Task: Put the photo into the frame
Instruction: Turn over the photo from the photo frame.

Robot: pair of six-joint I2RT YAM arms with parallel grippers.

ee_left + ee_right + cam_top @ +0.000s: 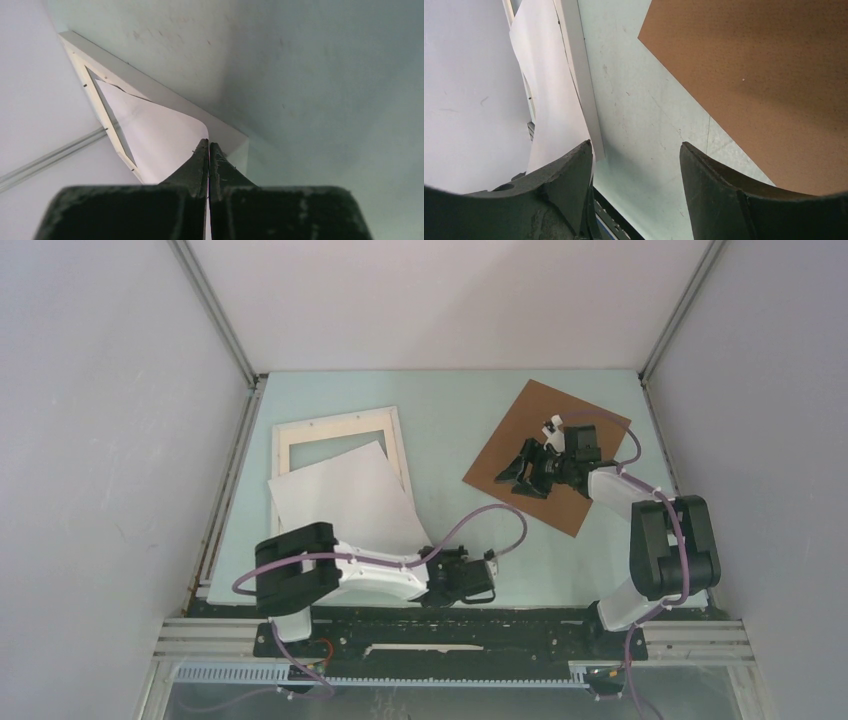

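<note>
**Table check: one frame, one photo, one board**

Pale green table, smooth, walled in white. One frame, a thin white rectangle, lies flat at far left. One photo, blank white side up, lies askew across the frame's near part. One matte brown backing board lies at right. Left tool is fully closed beside the photo's corner; whether it grips the photo cannot be told. Right tool is spread wide and empty above the board.

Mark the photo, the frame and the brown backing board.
photo (340, 495), top view, middle of its white sheet.
frame (335, 426), top view, on its far rail.
brown backing board (515, 425), top view, bare part near its far corner.
</note>
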